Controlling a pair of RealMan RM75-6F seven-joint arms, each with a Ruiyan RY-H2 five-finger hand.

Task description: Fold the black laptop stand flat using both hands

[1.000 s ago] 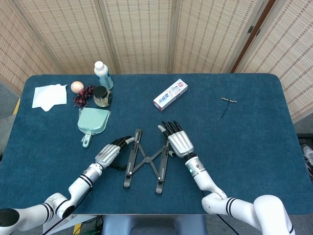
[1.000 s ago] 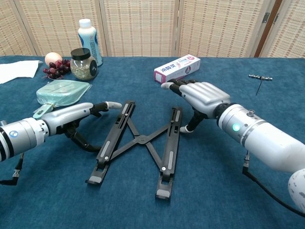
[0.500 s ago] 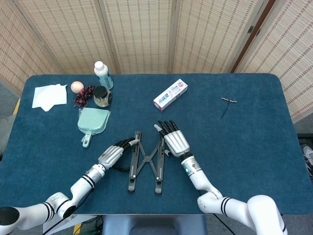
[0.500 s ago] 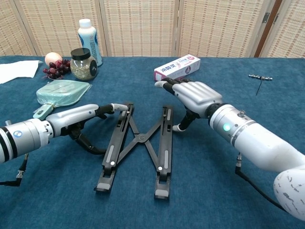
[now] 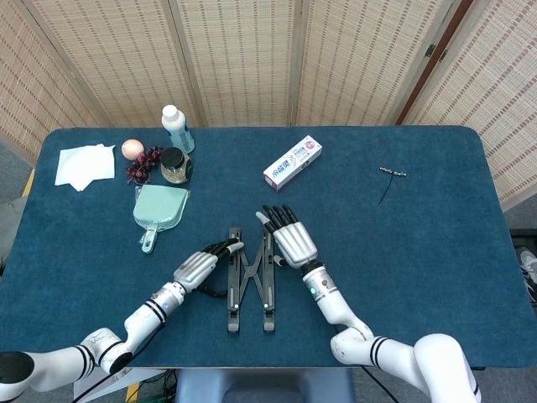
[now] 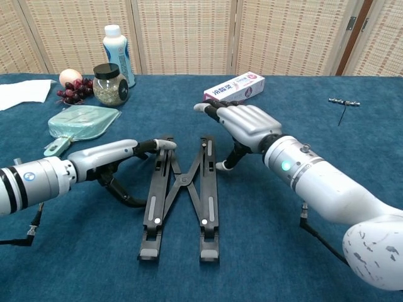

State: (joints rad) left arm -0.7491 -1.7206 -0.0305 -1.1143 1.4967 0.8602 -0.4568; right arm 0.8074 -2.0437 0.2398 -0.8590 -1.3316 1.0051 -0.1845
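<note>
The black laptop stand lies on the blue table, its two long rails close together with the crossed links between them. My left hand reaches from the outer side to the far end of the left rail, fingers straight and touching it. My right hand presses against the outer side of the right rail near its far end, fingers extended and thumb down beside the rail. Neither hand grips the stand.
A toothpaste box lies behind the stand. At the far left stand a green dustpan, a jar, a bottle, grapes and a white cloth. A corkscrew lies far right.
Both hands have pushed inward, and the stand's two rails have closed from a wide X to nearly parallel.
</note>
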